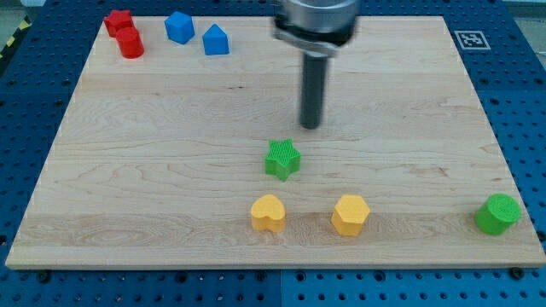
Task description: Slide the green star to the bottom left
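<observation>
Green star [282, 159] sits near the middle of the bench [153, 170], just above the yellow heart [268, 213] and yellow hexagon [350, 214], and my tip [310, 125] is close above it on the right, not touching; no hand here.

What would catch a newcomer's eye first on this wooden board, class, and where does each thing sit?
The dark rod hangs near the board's middle, my tip just above and to the right of the green star, not touching it. Below the star sit a yellow heart and a yellow hexagon. Two red blocks and two blue blocks cluster at the view's top left.
</observation>
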Robot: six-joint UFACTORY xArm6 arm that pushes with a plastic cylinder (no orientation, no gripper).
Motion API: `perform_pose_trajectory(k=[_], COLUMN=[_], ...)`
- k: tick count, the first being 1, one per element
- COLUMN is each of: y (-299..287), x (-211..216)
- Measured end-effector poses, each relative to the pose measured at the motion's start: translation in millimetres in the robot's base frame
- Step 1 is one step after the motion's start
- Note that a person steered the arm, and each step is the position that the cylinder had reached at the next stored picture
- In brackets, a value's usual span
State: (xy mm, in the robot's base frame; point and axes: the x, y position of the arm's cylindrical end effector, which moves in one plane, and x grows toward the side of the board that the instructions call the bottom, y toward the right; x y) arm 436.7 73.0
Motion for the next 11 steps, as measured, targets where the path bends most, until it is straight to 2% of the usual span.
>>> perform_pose_trajectory(k=[1, 3, 4, 9, 11], y=[0, -104, -133, -146, -176], x=[33, 60, 80, 157, 159])
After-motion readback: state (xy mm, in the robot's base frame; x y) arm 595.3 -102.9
